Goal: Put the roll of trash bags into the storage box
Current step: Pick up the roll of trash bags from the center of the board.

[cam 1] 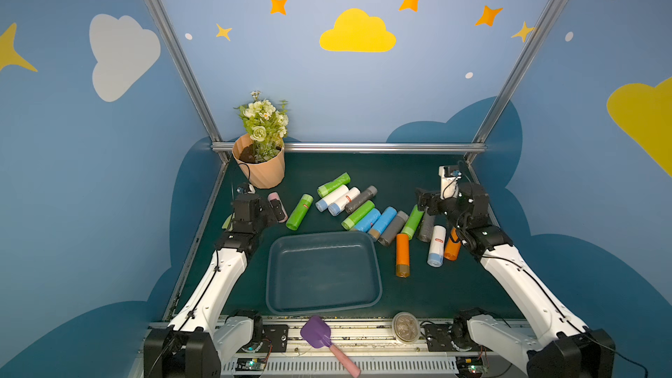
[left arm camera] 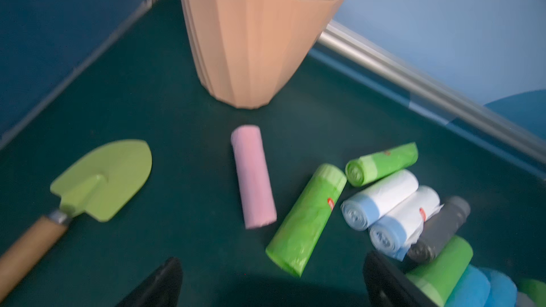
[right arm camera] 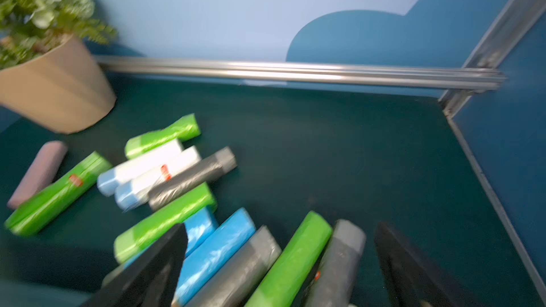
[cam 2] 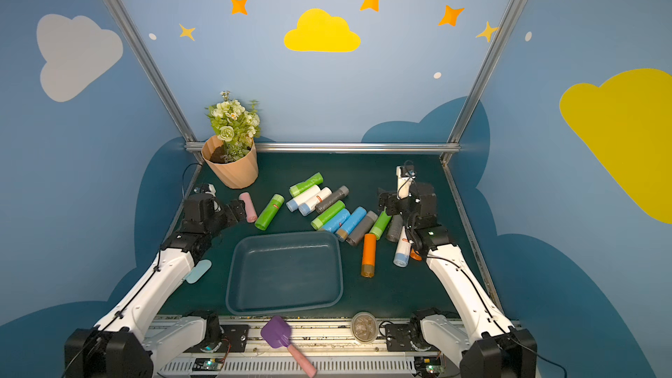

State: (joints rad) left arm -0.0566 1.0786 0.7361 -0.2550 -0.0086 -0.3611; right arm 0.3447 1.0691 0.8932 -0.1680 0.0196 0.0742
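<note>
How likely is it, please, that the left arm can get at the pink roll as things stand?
Probably yes: the left end effector is open right beside the pink roll, nothing lies on the roll, and the green roll next to it seems to leave room.

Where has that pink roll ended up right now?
In a top view the pink roll lies on the left side of the table, just in front of the peach flowerpot, with a lone green roll to its right.
</note>
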